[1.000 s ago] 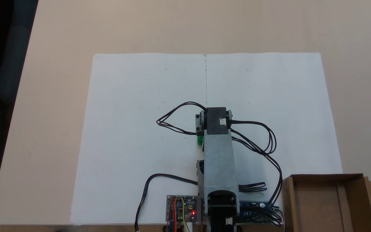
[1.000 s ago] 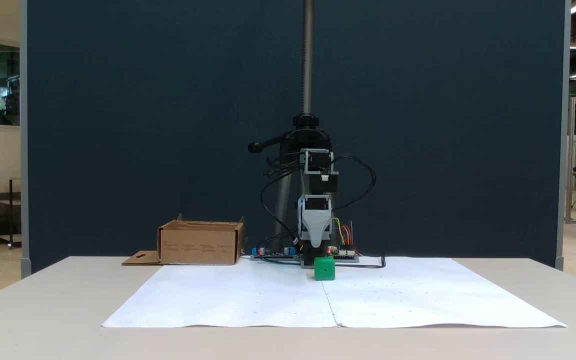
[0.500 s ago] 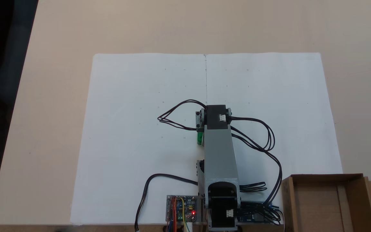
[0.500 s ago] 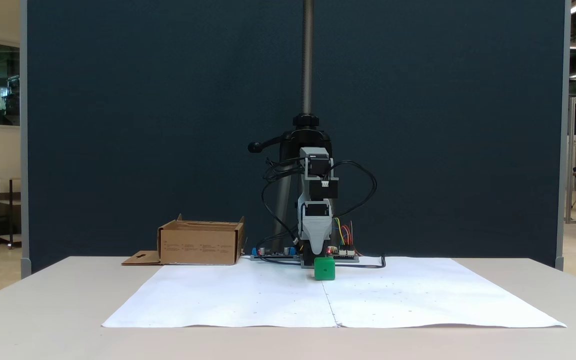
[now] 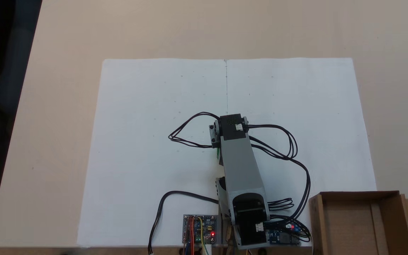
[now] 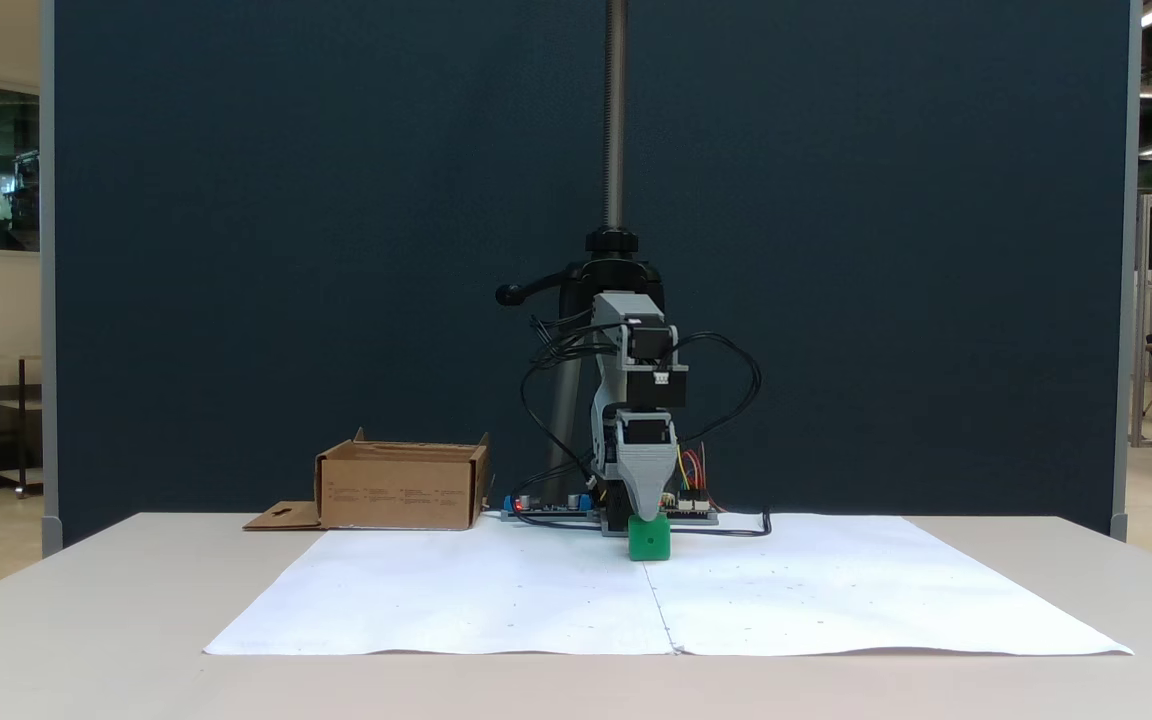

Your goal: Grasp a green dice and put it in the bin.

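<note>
The gripper point(image 6: 648, 512) is pointing straight down, and its gray plastic tip is sitting right on top of the green dice point(image 6: 649, 538). Its two jaws are lining up one behind the other, so I cannot tell if it is open or closed. The dice is a small, smooth, bright green cube, and it is sitting on the white paper point(image 6: 496, 590) just under the gripper. Seen from above, only a thin green edge of the dice point(image 5: 217, 153) is peeking out beside the gray arm point(image 5: 241, 170).

The bin point(image 6: 401, 487) is a brown cardboard box with low walls. It is standing well apart from the gripper, off to the left in the front view. From above, the bin point(image 5: 390, 216) is sitting at the bottom right, and its flat flap has a cut-out hole.

Thin black wires point(image 5: 190, 129) are looping out on both sides of the arm. Two big white sheets are lying flat on the smooth tan table point(image 5: 225, 32). A dark blue wall panel point(image 6: 336, 250) is standing behind the arm, with a metal pole point(image 6: 616, 110) going up.
</note>
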Robot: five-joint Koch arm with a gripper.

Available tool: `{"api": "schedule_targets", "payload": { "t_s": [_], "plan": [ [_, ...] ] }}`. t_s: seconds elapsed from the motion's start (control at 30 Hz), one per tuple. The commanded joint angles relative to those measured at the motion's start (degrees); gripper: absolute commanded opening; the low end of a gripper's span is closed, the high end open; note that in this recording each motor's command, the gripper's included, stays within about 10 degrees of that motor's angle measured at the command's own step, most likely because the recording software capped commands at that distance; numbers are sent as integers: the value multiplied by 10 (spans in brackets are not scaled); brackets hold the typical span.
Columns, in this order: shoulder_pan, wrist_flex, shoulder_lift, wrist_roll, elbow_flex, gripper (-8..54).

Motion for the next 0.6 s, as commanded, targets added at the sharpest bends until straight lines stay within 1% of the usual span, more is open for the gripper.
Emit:
{"api": "schedule_targets", "payload": {
  "t_s": [0.0,0.47,0.57],
  "plan": [
    [-15,-20,0,22,-4,444],
    [-17,-26,-4,120,-1,429],
    [-17,-26,-8,120,0,422]
  ]
}}
